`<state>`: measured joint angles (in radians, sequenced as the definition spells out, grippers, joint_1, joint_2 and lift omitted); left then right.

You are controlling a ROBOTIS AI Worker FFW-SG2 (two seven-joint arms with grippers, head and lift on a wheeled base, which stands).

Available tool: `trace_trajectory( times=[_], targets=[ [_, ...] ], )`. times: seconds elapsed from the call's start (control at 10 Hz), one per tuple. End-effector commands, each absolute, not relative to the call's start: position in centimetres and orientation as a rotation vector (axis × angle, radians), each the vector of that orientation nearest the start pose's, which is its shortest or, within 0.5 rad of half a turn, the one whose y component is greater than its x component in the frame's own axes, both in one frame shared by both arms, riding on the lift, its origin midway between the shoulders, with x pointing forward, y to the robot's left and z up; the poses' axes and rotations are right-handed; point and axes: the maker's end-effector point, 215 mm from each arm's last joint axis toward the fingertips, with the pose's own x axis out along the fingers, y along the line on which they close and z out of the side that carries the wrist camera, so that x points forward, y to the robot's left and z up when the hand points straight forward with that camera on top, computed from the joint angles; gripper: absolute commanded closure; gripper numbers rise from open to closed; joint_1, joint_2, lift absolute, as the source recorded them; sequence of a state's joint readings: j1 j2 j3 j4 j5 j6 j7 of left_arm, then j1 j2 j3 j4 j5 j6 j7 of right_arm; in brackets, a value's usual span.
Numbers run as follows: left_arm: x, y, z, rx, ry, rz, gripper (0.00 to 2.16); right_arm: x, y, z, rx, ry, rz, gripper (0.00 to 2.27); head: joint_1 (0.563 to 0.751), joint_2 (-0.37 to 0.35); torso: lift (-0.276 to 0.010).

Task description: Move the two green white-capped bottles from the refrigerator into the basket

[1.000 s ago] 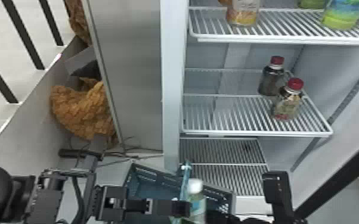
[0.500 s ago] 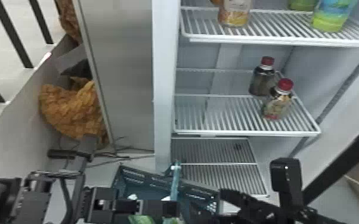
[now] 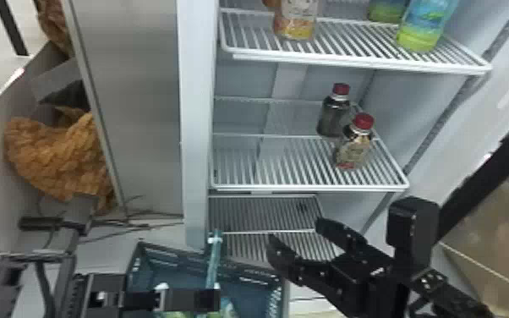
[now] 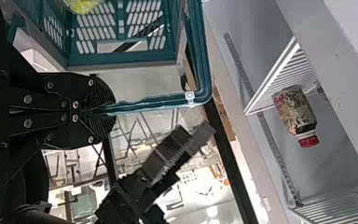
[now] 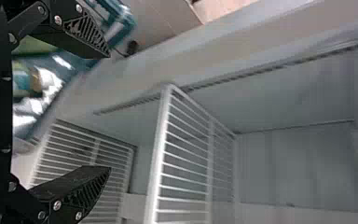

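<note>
"Where's the left black, flat-fingered claw (image 3: pixel 215 299)?"
"Bottom of the head view, left of centre, fingers closed."
"And the right black, flat-fingered claw (image 3: pixel 295 230)?"
"Lower right, fingers spread, pointing up-left."

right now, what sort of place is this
Probably a shop, or a test area set up like one: an open refrigerator with wire shelves, bottles standing on them, and a basket in front.

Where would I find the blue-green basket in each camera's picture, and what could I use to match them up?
Head view: the basket is at the bottom edge, between the two arms.
Left wrist view: basket beside the left gripper, which grips its handle.
Right wrist view: part of it past one finger of the right gripper.
Shared landmark: the refrigerator's white wire shelves.
</note>
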<state>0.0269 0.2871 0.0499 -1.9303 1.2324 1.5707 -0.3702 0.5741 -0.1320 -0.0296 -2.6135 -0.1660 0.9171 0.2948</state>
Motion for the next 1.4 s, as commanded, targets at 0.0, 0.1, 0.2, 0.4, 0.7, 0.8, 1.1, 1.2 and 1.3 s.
trace_trajectory(
  times=[0.0, 0.1, 0.2, 0.4, 0.7, 0.8, 1.1, 1.2, 1.3],
  targets=[
    [30.6, 3.3, -34.8, -0.771, 1.08, -1.165, 1.16, 38.7, -15.5, -30.1, 0.059, 0.332, 0.39, 0.19, 0.695, -0.198, -0.263],
    [30.6, 3.2, -34.6, -0.772, 1.078, -1.171, 1.16, 39.6, -15.9, -28.4, 0.073, 0.241, 0.371, 0.17, 0.695, -0.203, -0.263],
    [30.6, 3.2, -34.6, -0.773, 1.078, -1.172, 1.16, 40.0, -16.1, -26.5, 0.088, 0.151, 0.354, 0.14, 0.695, -0.206, -0.263],
    [30.5, 3.2, -34.7, -0.774, 1.08, -1.171, 1.16, 40.5, -17.3, -24.1, 0.117, 0.011, 0.293, 0.11, 0.695, -0.212, -0.263],
    [30.5, 3.2, -34.6, -0.776, 1.079, -1.173, 1.16, 40.1, -18.6, -23.9, 0.143, -0.045, 0.208, 0.11, 0.695, -0.241, -0.263],
    [30.5, 3.2, -34.6, -0.776, 1.079, -1.173, 1.16, 40.0, -19.0, -24.2, 0.149, -0.061, 0.182, 0.11, 0.695, -0.246, -0.263],
    [30.5, 3.1, -34.6, -0.777, 1.079, -1.174, 1.16, 40.0, -19.9, -25.4, 0.157, -0.081, 0.136, 0.11, 0.695, -0.265, -0.263],
    [30.4, 3.1, -34.6, -0.776, 1.08, -1.176, 1.16, 40.0, -19.9, -25.3, 0.158, -0.084, 0.135, 0.11, 0.695, -0.269, -0.263],
    [30.4, 3.1, -34.6, -0.776, 1.08, -1.176, 1.16, 40.0, -19.9, -25.3, 0.16, -0.086, 0.134, 0.11, 0.695, -0.271, -0.263]
  ],
)
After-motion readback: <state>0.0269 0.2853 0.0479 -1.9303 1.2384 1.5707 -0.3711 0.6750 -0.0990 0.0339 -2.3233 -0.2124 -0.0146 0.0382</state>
